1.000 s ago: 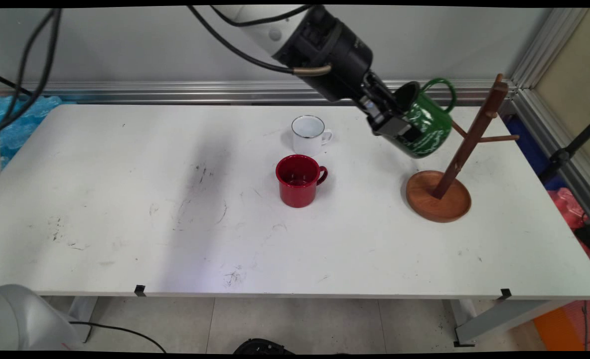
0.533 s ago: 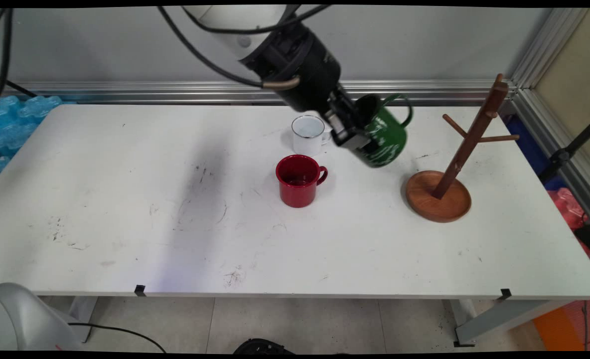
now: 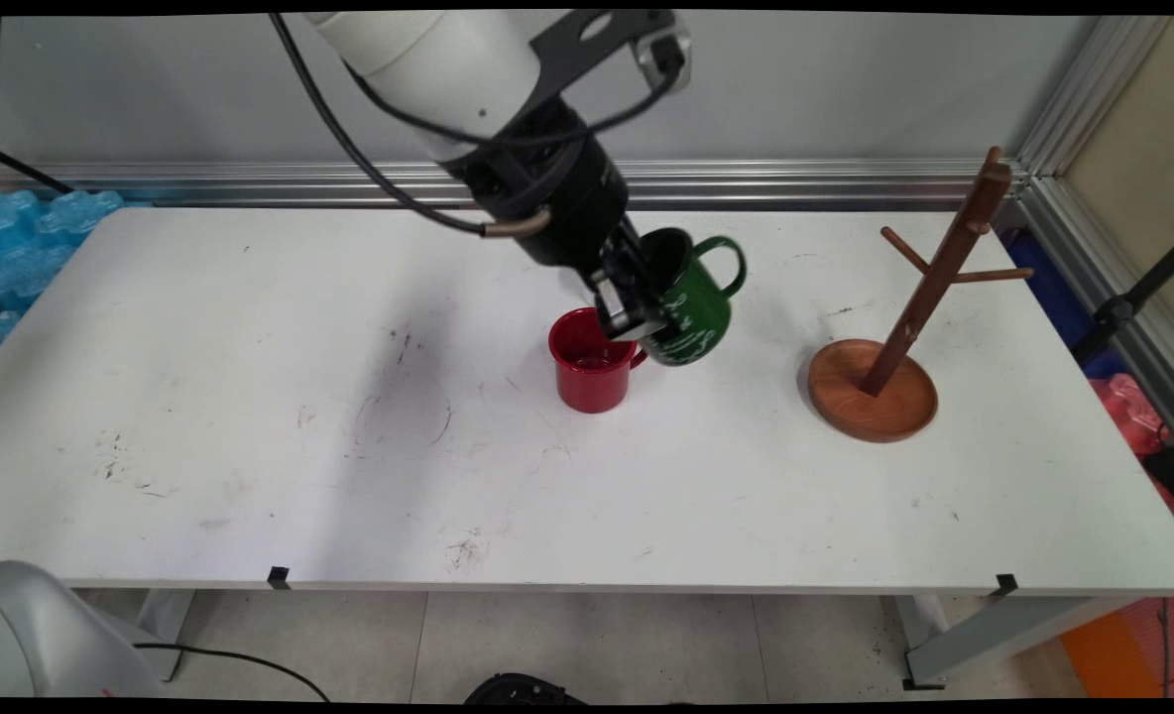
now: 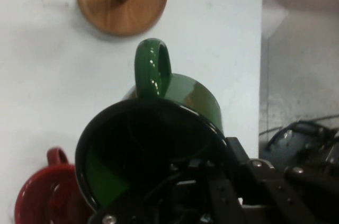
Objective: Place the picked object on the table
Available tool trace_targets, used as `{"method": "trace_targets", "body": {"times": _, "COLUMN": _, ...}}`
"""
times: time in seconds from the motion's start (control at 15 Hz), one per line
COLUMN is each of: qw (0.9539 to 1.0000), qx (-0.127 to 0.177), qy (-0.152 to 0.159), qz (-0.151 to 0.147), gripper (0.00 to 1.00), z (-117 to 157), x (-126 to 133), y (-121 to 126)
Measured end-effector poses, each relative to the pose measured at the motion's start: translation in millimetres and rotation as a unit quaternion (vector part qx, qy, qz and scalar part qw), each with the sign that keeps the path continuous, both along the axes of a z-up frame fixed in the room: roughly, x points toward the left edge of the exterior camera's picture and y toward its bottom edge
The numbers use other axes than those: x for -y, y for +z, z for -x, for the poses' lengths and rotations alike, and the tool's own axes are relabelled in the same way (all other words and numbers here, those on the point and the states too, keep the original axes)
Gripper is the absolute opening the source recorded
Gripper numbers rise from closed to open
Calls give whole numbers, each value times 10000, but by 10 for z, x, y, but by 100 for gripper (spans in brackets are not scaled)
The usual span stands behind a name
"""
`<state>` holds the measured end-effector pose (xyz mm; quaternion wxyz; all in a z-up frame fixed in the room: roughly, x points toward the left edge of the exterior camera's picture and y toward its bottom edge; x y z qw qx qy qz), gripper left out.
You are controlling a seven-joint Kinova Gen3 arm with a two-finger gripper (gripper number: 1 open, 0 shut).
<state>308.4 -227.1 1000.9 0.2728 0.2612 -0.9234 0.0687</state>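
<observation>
My gripper (image 3: pixel 637 307) is shut on the rim of a green mug (image 3: pixel 694 307), which hangs tilted above the table with its handle pointing up and right. The hand view looks straight into the green mug (image 4: pixel 180 102) and its black inside; one finger sits inside the rim. Just left of and below it stands a red mug (image 3: pixel 589 369) upright on the table, its handle partly hidden behind the green mug. The red mug (image 4: pixel 42 197) shows at the hand view's lower left. The arm hides the white mug behind.
A wooden mug tree (image 3: pixel 929 288) on a round base (image 3: pixel 875 402) stands at the right of the white table (image 3: pixel 250 397); its base (image 4: pixel 122 1) shows at the top of the hand view. Blue packing material (image 3: pixel 22 228) lies off the table's far left.
The gripper has carried the green mug left and down, away from the mug tree to beside the red mug. The arm now covers the white mug.
</observation>
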Motion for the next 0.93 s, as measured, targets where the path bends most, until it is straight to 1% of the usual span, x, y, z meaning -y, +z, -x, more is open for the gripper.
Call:
{"method": "trace_targets", "body": {"times": 0.4, "qw": 9987, "qx": 484, "qy": 105, "qz": -94, "gripper": 0, "z": 68, "x": -64, "y": -209}}
{"method": "trace_targets", "body": {"times": 0.93, "qw": 9950, "qx": 944, "qy": 263, "qz": -199, "gripper": 0, "z": 245, "x": -134, "y": -529}}
